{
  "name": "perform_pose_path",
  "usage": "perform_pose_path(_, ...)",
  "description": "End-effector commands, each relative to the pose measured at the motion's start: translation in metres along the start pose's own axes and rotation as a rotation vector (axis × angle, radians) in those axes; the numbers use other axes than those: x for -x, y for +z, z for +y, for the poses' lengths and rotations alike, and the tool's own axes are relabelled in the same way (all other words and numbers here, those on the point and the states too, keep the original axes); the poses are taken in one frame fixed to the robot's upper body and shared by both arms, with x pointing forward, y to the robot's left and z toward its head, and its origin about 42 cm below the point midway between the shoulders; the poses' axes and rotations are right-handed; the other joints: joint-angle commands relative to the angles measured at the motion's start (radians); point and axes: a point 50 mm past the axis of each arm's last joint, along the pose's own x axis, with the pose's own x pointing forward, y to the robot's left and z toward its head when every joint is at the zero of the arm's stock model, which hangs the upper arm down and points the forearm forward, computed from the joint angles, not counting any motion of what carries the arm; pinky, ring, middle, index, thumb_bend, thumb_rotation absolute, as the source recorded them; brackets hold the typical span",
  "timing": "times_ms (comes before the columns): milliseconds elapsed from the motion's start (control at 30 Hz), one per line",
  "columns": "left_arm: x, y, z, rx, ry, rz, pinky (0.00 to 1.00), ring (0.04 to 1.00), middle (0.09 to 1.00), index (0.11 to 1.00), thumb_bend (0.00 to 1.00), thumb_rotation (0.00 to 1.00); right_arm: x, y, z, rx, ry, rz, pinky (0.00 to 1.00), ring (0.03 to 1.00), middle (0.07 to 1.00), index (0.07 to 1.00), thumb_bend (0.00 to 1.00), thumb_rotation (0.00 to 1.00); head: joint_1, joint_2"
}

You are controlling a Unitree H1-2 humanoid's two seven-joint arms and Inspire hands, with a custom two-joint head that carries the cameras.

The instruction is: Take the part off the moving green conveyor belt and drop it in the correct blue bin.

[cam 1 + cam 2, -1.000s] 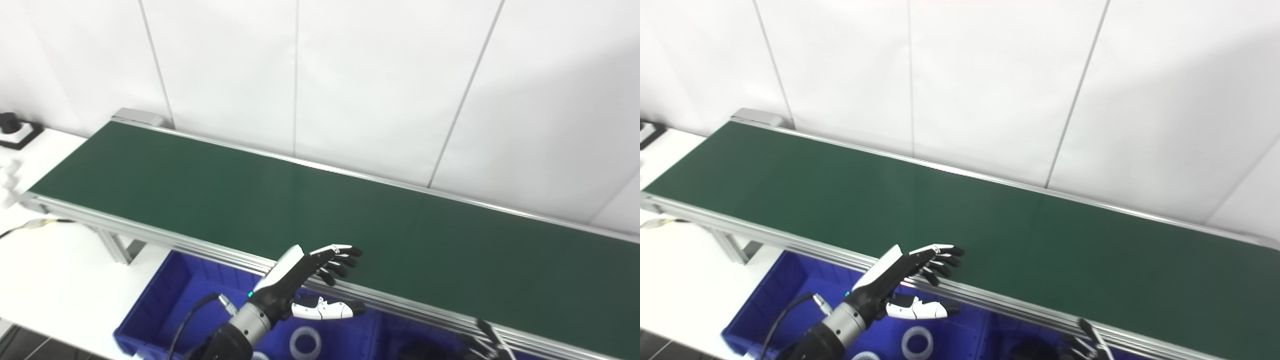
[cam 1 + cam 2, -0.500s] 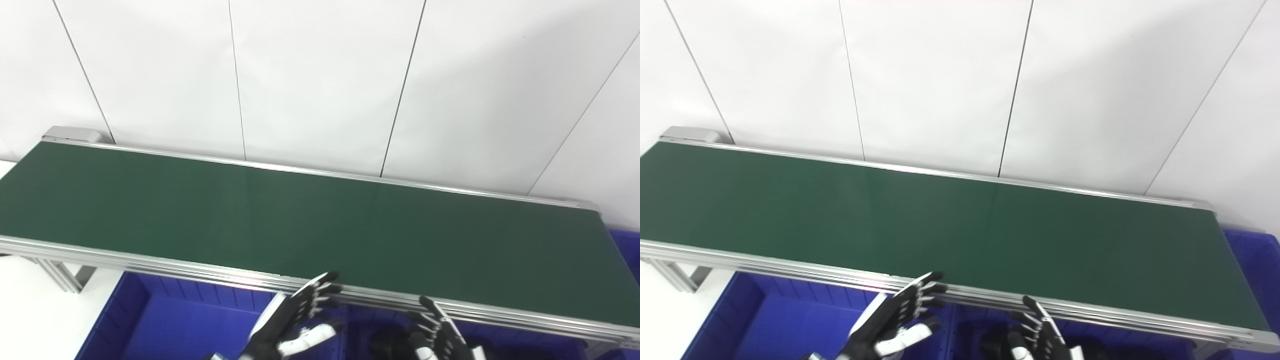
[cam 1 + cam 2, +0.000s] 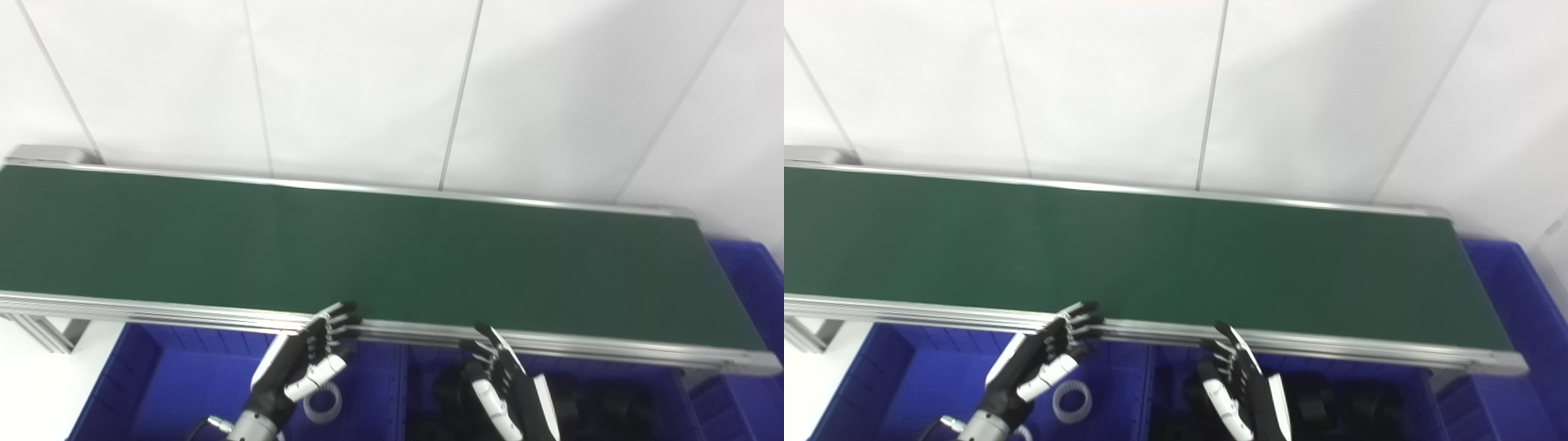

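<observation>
Left hand (image 3: 303, 361): fingers (image 3: 334, 318) extended and slightly apart, holding nothing, tips reaching up to the near metal rail (image 3: 184, 312) of the conveyor; thumb held apart below them. Right hand (image 3: 508, 383): fingers (image 3: 487, 334) straight and spread, holding nothing, tips just short of the same rail, palm turned toward the left hand. Both hands hover over the bins in front of the belt, well apart from each other. Left blue bin (image 3: 153, 380): directly beneath the left hand; contains a white ring (image 3: 323, 402) lying flat, just beside the hand's thumb. Middle blue bin (image 3: 674, 404): beneath the right hand; contains several black parts (image 3: 606, 404), their shapes too dark to make out. Third blue bin (image 3: 753, 275): at the far right end of the conveyor, only partly in view. Green conveyor belt (image 3: 392, 245): runs the full width of the view behind the hands, framed in aluminium; its surface carries no part within view. White panelled wall (image 3: 367, 86): directly behind the belt. White table surface (image 3: 30, 380): visible at lower left beside the left bin.
</observation>
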Motion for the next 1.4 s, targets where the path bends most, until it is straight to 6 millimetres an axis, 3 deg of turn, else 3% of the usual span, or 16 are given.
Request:
perform_pose_path(0,-0.010,0.016,0.007,-0.010,-0.004,-0.083,0.71,0.770,0.807,0.858,0.72,0.62,-0.011,0.018,0.004,-0.004,-0.007,-0.088,0.63,0.714,0.769,0.891,0.59,0.76,-0.008,0.011)
perform_pose_path(133,-0.012,0.019,0.011,-0.005,-0.001,-0.086,0.71,0.768,0.808,0.858,0.73,0.60,-0.014,0.021,0.006,0.001,-0.013,-0.083,0.63,0.711,0.766,0.889,0.60,0.76,-0.010,0.030)
perform_pose_path(600,-0.012,0.024,0.014,-0.040,-0.010,-0.081,0.67,0.747,0.805,0.846,0.77,0.55,-0.014,0.026,0.010,-0.010,-0.014,-0.096,0.63,0.719,0.770,0.884,0.60,0.75,-0.009,0.039)
perform_pose_path(1100,-0.008,0.023,0.015,-0.062,-0.053,-0.092,0.65,0.755,0.807,0.842,0.78,0.50,-0.012,0.026,0.013,-0.007,-0.014,-0.092,0.64,0.717,0.767,0.881,0.58,0.74,-0.003,0.020)
perform_pose_path(1367,-0.005,0.022,0.012,-0.070,-0.073,-0.092,0.65,0.763,0.814,0.845,0.80,0.54,-0.010,0.025,0.013,-0.014,-0.016,-0.091,0.65,0.722,0.770,0.881,0.58,0.74,0.001,0.010)
